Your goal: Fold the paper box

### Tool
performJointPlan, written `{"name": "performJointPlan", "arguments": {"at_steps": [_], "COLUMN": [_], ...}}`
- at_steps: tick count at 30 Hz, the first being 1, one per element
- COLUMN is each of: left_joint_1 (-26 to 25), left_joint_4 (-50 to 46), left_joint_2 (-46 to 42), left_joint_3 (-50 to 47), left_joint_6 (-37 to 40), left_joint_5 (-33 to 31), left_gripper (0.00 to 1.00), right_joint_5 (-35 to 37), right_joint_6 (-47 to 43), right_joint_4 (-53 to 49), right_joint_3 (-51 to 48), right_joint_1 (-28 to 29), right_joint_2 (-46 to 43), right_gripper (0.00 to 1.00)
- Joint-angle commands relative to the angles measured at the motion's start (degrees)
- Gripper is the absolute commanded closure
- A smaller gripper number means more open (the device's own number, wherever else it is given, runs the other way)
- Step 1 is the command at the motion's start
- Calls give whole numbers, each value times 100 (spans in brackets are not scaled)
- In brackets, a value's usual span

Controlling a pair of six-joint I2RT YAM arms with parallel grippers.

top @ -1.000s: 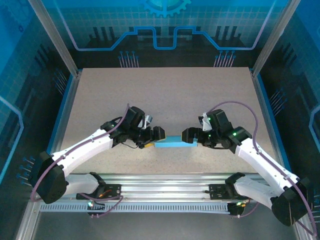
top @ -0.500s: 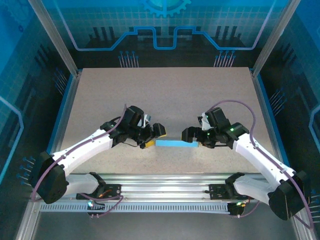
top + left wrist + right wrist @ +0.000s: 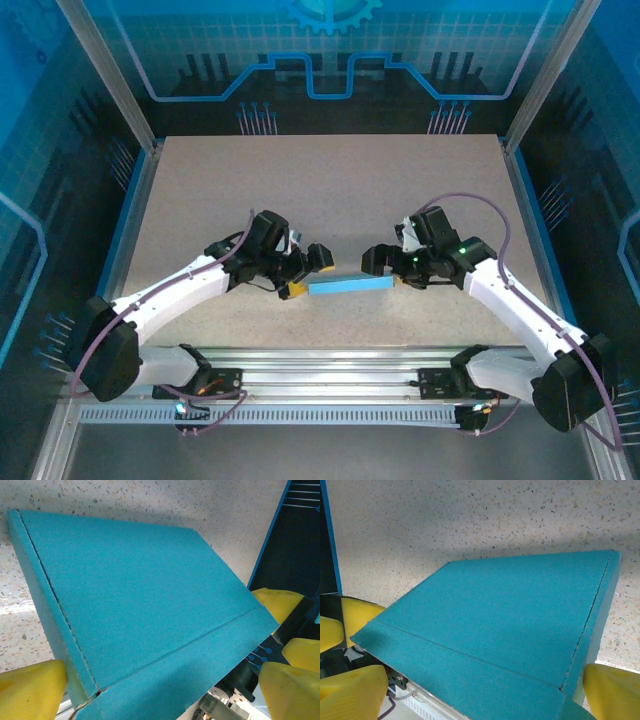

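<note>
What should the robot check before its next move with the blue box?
1. Box folded, blue outside: ok.
2. Left gripper open: ok.
3. Right gripper open: ok.
4. Box between both grippers: ok.
5. Box flat on the table: no; it stands upright on its edge.
6. Fingers clear of the box: cannot tell; one left finger sits right at its edge.
</note>
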Motion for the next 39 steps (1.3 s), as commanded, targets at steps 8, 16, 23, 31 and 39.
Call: {"name": "performJointPlan", "arguments": {"at_steps": [8,16,23,31,39], "left_joint_1": [-18,11,8,36,134], "left_joint_4": [282,129,31,23,76], "left_joint_2": [43,87,172,325,434], "left_joint_3": [311,596,702,750,872], "left_joint_6": [100,206,279,356,326], "left_joint_5": [417,395,402,403,457], "left_gripper": [1,1,1,1,1], "right_joint_5": [-648,-640,-639,-671,-679], "right_joint_6": [139,139,150,174,183], "right_joint_4": [308,357,443,568,681], "right_joint_3": [151,48,-33,-182,-190], "right_joint_1": [-12,-97,-158,-220,-238], "right_joint_2": [83,31,9,52,191], "right_gripper": [0,0,0,0,0]}}
